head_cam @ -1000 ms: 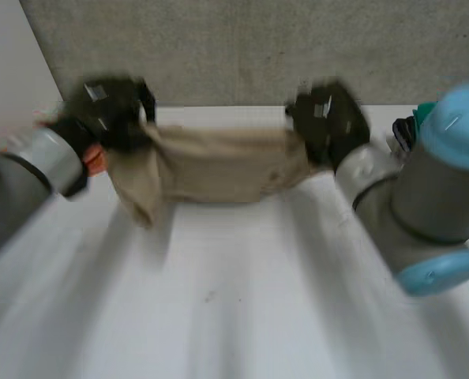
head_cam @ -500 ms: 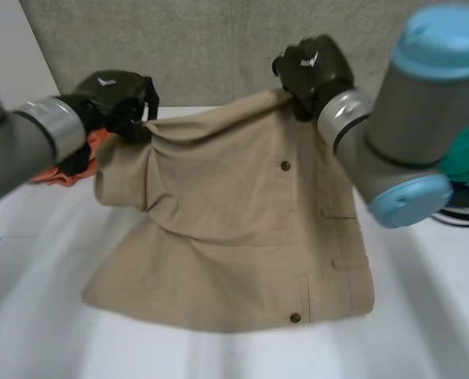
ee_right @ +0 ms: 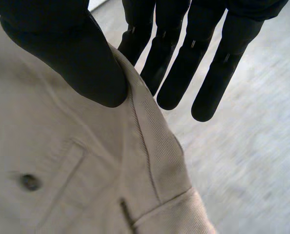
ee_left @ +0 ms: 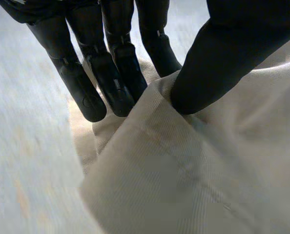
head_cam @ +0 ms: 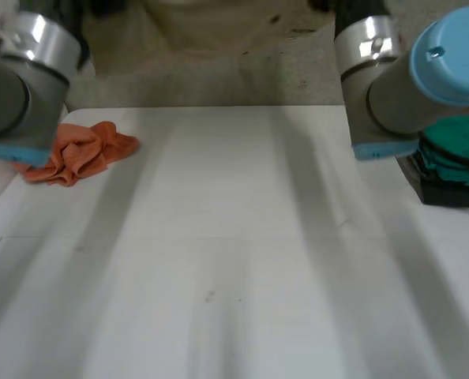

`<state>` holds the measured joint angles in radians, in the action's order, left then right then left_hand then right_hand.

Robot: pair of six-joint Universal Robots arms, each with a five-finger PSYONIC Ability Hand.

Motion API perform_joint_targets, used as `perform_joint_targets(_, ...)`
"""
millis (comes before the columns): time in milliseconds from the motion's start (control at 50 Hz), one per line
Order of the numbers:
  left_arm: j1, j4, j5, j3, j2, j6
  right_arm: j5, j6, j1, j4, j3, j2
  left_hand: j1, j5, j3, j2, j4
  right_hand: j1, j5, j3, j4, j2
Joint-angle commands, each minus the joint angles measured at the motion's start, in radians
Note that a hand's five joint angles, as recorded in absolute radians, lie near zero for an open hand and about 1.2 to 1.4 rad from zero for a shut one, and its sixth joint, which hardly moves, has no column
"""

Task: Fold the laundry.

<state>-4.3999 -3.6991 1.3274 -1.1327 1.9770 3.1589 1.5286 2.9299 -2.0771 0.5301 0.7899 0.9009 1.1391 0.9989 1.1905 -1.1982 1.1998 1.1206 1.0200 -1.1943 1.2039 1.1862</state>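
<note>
**Two robot hands held one beige garment up over a white counter**

In the head view, one beige garment hung at the far side of the scene, between the raised left arm and right arm. It hung above the counter, not on it.

In the left wrist view, the left robot hand gripped a folded edge of the garment. Its thumb pressed on the near face of the cloth and its straight fingers lay behind the same edge, so the fabric was pinched between them. The rest of the cloth spread away below the thumb.

In the right wrist view, the right robot hand gripped the garment in the same way. Its thumb was on the front of a stitched band along the edge, and its fingers were behind that band, with their tips reaching past it. Under the thumb the cloth showed a pocket seam and one dark button.

Two other cloths lay on the counter, well apart from the garment and from each other:
- One crumpled orange cloth lay near the left arm.
- One teal cloth sat by the right arm, resting on a black object that could not be made out.
</note>
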Motion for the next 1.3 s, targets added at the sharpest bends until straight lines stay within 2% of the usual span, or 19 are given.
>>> perform_joint_targets(20,0.013,0.082,-0.014,-0.22,0.049,0.041,-0.071,-0.044,-0.009,-0.159,0.155,-0.043,0.257,0.223,0.206,-0.198,0.196,0.276,0.202,-0.202,0.192,0.21)
perform_joint_targets(180,0.005,0.123,-0.011,-0.491,0.086,0.128,-0.104,-0.196,-0.032,-0.196,0.419,-0.077,0.257,0.223,0.206,-0.198,0.196,0.276,0.202,-0.202,0.192,0.21)
perform_joint_targets(240,-0.003,0.207,-0.016,-0.568,0.031,0.138,-0.102,-0.259,-0.028,-0.22,0.492,-0.06,-0.105,-0.139,-0.157,0.164,-0.166,0.276,0.202,-0.202,0.192,0.21)
perform_joint_targets(260,-0.004,0.231,-0.017,-0.581,0.01,0.141,-0.102,-0.268,-0.026,-0.225,0.506,-0.053,-0.255,-0.289,-0.306,0.314,-0.315,0.276,0.202,-0.202,0.192,0.21)
perform_joint_targets(280,-0.006,0.279,-0.019,-0.602,-0.036,0.142,-0.105,-0.278,-0.024,-0.231,0.523,-0.04,-0.518,-0.552,-0.569,0.577,-0.579,0.276,0.202,-0.202,0.192,0.21)
perform_joint_targets(300,-0.006,0.303,-0.022,-0.607,-0.061,0.144,-0.105,-0.287,-0.02,-0.237,0.55,-0.016,-0.622,-0.657,-0.674,0.681,-0.683,0.276,0.202,-0.202,0.192,0.21)
perform_joint_targets(380,-0.019,0.405,-0.037,-0.611,-0.148,0.148,-0.107,-0.279,-0.012,-0.237,0.615,0.048,-0.711,-0.746,-0.763,0.77,-0.772,0.276,0.202,-0.202,0.192,0.21)
perform_joint_targets(480,-0.056,0.461,-0.057,-0.59,-0.175,0.158,-0.107,-0.273,-0.003,-0.228,0.69,0.116,-0.5,-0.535,-0.552,0.559,-0.561,0.276,0.202,-0.202,0.192,0.21)
perform_joint_targets(580,-0.084,0.447,-0.088,-0.53,-0.109,0.173,-0.114,-0.272,0.011,-0.199,0.761,0.164,-0.327,-0.362,-0.379,0.386,-0.388,0.276,0.202,-0.202,0.192,0.21)
perform_joint_targets(760,-0.066,0.41,-0.134,-0.409,0.08,0.266,-0.125,-0.276,0.015,-0.134,0.798,0.164,-0.303,-0.338,-0.355,0.362,-0.364,0.276,0.202,-0.202,0.192,0.21)
perform_joint_targets(940,-0.047,0.384,-0.131,-0.309,0.218,0.314,-0.12,-0.281,0.0,-0.133,0.798,0.144,-0.295,-0.329,-0.346,0.354,-0.355,0.276,0.202,-0.202,0.192,0.21)
perform_joint_targets(1000,-0.036,0.37,-0.135,-0.282,0.256,0.316,-0.114,-0.282,-0.004,-0.133,0.796,0.135,-0.11,-0.145,-0.162,0.169,-0.171,0.276,0.202,-0.202,0.192,0.21)
perform_joint_targets(1020,-0.033,0.37,-0.134,-0.276,0.263,0.317,-0.113,-0.284,-0.004,-0.133,0.796,0.133,-0.011,-0.045,-0.062,0.07,-0.071,0.276,0.202,-0.202,0.192,0.21)
perform_joint_targets(1040,-0.027,0.37,-0.131,-0.271,0.269,0.317,-0.11,-0.285,-0.004,-0.133,0.796,0.133,0.223,0.189,0.171,-0.164,0.162,0.276,0.202,-0.202,0.192,0.21)
perform_joint_targets(1060,-0.024,0.37,-0.131,-0.271,0.269,0.317,-0.107,-0.287,-0.004,-0.133,0.795,0.132,0.257,0.223,0.205,-0.198,0.196,0.276,0.202,-0.202,0.192,0.21)
perform_joint_targets(1160,-0.027,0.412,-0.105,-0.331,0.169,0.314,-0.082,-0.328,0.008,-0.157,0.787,0.147,0.257,0.223,0.206,-0.198,0.196,0.276,0.202,-0.202,0.192,0.21)
perform_joint_targets(1300,-0.056,0.592,-0.114,-0.536,-0.176,0.319,-0.099,-0.489,0.006,-0.318,0.779,0.213,0.257,0.223,0.206,-0.198,0.196,0.276,0.202,-0.202,0.192,0.21)
